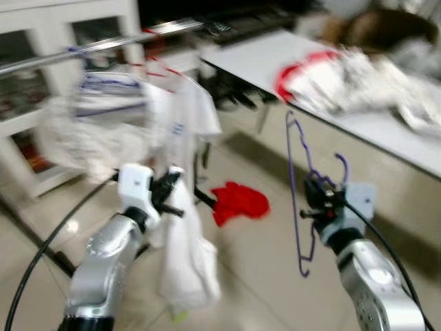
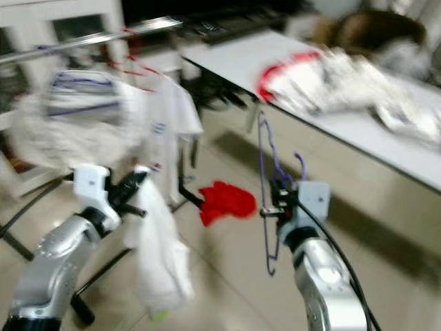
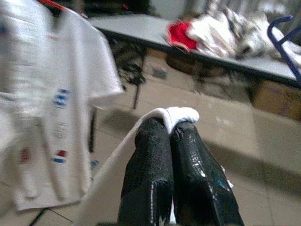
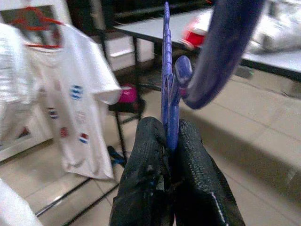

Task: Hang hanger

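Black fingers are the closest things here. The right gripper [image 4: 171, 155] has its two fingers pressed together on a purple hanger [image 1: 298, 200]. It pinches the hanger near the hook, and the hanger hangs sideways beside the gripper, out in the air above the floor. Nothing is on the hanger. The left gripper [image 3: 171, 136] has its fingers squeezed shut on a fold of white cloth [image 1: 185, 255]. The cloth droops down long below it, almost to the floor [image 1: 248, 276].

A little farther off, a red rag [image 1: 238, 202] lies on the floor. Behind the left gripper a white shirt [image 1: 185, 114] with small blue and red marks hangs on a red hanger [image 4: 35, 16]. That one is already up on the metal rail [image 1: 103, 45]. Farthest back, on the right, a grey table [image 1: 386, 127] holds a messy pile of clothes [image 1: 344, 79].

The pictures are blurry, so I think the robot is moving.

What could go wrong? The rail is well apart from the purple hanger, so the right arm needs a long reach. The hanger is tilted and held by a thin bit, so it may twist or slip out. The hook may miss the rail or bump the white shirt. The long cloth may drag on the floor or catch on the stand. The rag on the floor may trip the robot's feet.
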### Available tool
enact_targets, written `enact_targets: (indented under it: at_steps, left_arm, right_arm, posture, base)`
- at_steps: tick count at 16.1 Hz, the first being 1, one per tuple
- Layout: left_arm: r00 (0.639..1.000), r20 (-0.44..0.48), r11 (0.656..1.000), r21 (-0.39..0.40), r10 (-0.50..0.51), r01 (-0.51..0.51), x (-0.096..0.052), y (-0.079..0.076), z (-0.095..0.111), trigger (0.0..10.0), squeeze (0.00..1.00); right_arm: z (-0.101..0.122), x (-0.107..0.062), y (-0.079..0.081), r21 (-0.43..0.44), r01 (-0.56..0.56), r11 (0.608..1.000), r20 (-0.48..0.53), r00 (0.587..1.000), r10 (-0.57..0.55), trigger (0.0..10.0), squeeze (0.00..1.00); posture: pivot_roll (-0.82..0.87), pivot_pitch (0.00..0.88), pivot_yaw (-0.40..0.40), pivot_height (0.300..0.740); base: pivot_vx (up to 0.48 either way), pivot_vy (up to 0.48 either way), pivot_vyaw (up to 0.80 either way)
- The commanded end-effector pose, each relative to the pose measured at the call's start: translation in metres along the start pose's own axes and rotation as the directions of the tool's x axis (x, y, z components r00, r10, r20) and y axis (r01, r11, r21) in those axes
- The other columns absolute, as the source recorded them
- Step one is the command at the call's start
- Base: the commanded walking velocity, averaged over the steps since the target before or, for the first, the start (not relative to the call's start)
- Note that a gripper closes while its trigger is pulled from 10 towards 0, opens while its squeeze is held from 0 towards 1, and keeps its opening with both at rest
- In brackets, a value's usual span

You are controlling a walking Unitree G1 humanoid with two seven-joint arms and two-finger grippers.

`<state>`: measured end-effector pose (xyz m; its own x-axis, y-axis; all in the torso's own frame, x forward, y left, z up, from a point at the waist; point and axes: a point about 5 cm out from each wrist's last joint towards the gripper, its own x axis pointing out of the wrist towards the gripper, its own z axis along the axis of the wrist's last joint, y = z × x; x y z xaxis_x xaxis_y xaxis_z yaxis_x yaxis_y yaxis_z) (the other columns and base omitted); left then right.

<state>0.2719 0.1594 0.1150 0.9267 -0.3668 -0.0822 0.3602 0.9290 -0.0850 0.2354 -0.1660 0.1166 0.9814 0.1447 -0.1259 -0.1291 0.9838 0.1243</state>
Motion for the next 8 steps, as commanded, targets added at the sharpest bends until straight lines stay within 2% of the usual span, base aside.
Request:
enact_targets:
  at_steps: [1, 3, 5, 7, 8]
  left_arm:
    - [1.000, 0.016, 1.000, 0.005, -0.024, 0.024, 0.007, -0.007, 0.005, 10.0, 0.00]
    - [0.999, 0.022, 1.000, -0.001, -0.031, 0.031, 0.013, -0.008, 0.008, 10.0, 0.00]
    - [0.999, 0.018, 0.999, 0.008, -0.038, 0.038, 0.016, -0.013, 0.008, 10.0, 0.00]
    - [0.999, 0.006, 0.999, 0.012, -0.049, 0.049, 0.016, -0.014, 0.007, 10.0, 0.00]
    - [0.996, 0.028, 0.996, -0.007, -0.090, 0.090, 0.013, -0.017, 0.010, 10.0, 0.00]
  right_arm:
    - [0.001, -0.001, -0.004, -0.001, 0.013, 1.000, -0.007, 1.000, -0.013, 10.0, 0.00]
    - [0.003, -0.001, -0.007, -0.026, 0.021, 0.999, 0.001, 1.000, -0.021, 10.0, 0.00]
    - [0.001, -0.001, -0.009, -0.008, 0.023, 1.000, -0.006, 1.000, -0.023, 10.0, 0.00]
    - [0.000, 0.001, -0.008, -0.019, 0.020, 1.000, -0.009, 1.000, -0.020, 10.0, 0.00]
    - [-0.003, 0.002, -0.007, -0.014, 0.021, 1.000, -0.024, 0.999, -0.021, 10.0, 0.00]
  posture:
    - [-0.16, 0.000, -0.035, 0.740]
    - [-0.16, 0.000, -0.027, 0.740]
    - [-0.16, 0.000, -0.027, 0.740]
    - [-0.14, 0.000, -0.028, 0.740]
    - [-0.14, 0.000, -0.030, 0.740]
  base:
    - [0.000, 0.000, -0.77]
    - [0.000, 0.000, -0.75]
    - [0.000, 0.000, -0.70]
    - [0.000, 0.000, -0.60]
    - [0.000, 0.000, -0.59]
